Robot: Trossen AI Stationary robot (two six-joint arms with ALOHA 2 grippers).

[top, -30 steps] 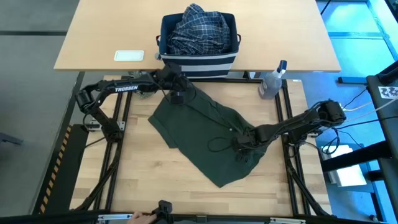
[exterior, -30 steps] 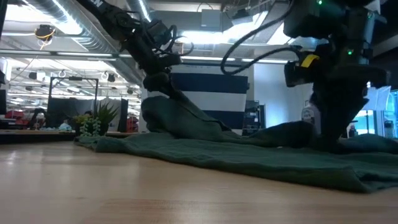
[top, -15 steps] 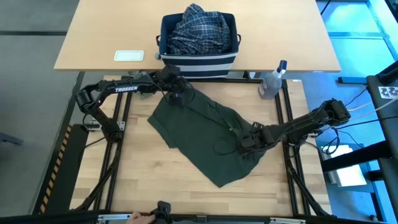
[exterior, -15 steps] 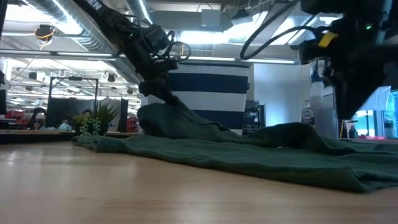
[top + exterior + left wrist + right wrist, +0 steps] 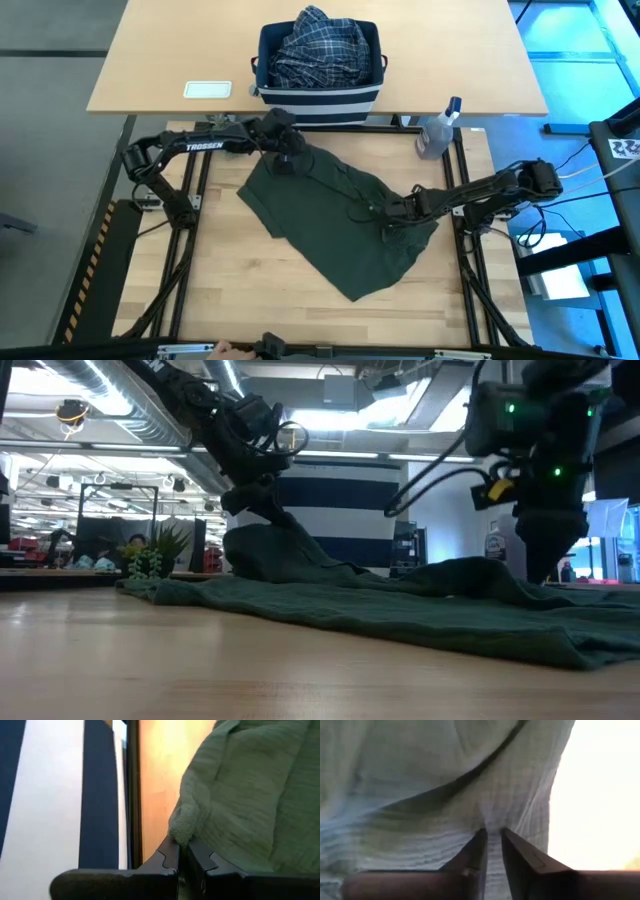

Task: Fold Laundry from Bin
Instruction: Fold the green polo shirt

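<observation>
A dark olive-green garment [image 5: 335, 225] lies spread on the wooden table, mostly flat. My left gripper [image 5: 286, 160] is shut on its far corner, just in front of the bin [image 5: 318, 95]. My right gripper [image 5: 392, 212] stands over the garment's right part, fingers closed on the cloth. The navy bin with white stripes stands on the far table and holds a blue-and-white plaid shirt [image 5: 318, 45]. In the low view the cloth rises in a hump [image 5: 270, 545] under the left gripper [image 5: 255, 495]. My left gripper pinches a small bunched bit of the garment's far edge [image 5: 181, 827] between its two fingers. The fingers slant down from the table's left. That corner is raised a little and the cloth slopes down from it onto the table. My right gripper pinches a pucker of the garment's top surface [image 5: 490, 832] between its two fingers, near the garment's right edge. The fingers come steeply from above. Creases run toward the pinch, and the cloth around it lies on the table.
A clear spray bottle [image 5: 437, 132] stands at the table's far right corner. A white flat object [image 5: 207, 89] lies on the far table, left of the bin. A person's hand [image 5: 215, 348] shows at the near edge. Bare wood lies at the near left.
My right gripper has moved over the garment's right part toward the table's far edge, swinging out to the right on the way and coming back. The garment's right edge now lies a little farther right.
</observation>
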